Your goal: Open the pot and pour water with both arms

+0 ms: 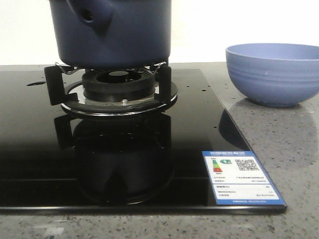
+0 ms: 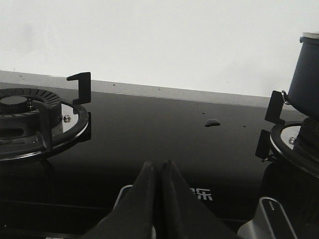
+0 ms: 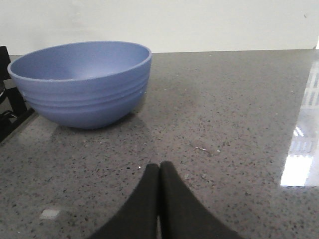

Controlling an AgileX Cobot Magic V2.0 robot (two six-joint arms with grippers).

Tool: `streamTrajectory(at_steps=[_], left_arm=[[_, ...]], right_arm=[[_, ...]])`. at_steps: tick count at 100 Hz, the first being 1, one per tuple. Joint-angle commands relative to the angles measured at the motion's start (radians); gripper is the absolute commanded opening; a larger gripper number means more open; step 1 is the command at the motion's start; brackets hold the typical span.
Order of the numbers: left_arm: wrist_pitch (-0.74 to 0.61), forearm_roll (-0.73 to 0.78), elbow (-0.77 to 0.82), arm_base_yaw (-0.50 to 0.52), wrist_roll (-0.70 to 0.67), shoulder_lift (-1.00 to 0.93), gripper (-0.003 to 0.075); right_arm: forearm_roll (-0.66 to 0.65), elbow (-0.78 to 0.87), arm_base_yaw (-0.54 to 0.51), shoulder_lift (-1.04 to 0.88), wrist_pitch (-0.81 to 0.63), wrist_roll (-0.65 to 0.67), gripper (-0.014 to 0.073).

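The pot (image 1: 112, 32), dark navy with straight matte sides, sits on the black pan supports of a gas burner (image 1: 118, 89) on the glossy black hob (image 1: 30, 144); its stubby handle, pierced by a round hole, juts toward the camera at the upper left of the front view, and its top is cut off by the frame, so whether a lid is on cannot be told there; in the left wrist view only a slice of the pot (image 2: 305, 74) shows at the edge, with a pale rim at its top. To the robot's right of the hob, on the grey speckled counter (image 1: 279, 149), stands a lighter blue ribbed bowl (image 1: 274, 72), well apart from the pot; an energy label (image 1: 241, 177) is stuck on the hob's near right corner. The left gripper (image 2: 160, 172) hangs over the black glass between the pot's burner and a second burner (image 2: 30, 119), fingers pressed together on nothing; the right gripper (image 3: 159, 172) is low over the counter, near the bowl (image 3: 82, 82), fingers likewise closed and empty.
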Motion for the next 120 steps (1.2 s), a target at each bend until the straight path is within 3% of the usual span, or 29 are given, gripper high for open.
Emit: streamTrajectory(at_steps=[1,120], left_arm=[[-0.068,-0.008,0.034,0.003,-0.011,-0.029,-0.002],[-0.068,-0.014,0.034,0.003,-0.011,-0.029,-0.002]], right_arm=[[-0.012,0.023,0.0,-0.018,-0.077,-0.009,-0.0062],[0.022,0.023,0.0,-0.018,-0.086,-0.009,-0.0062]])
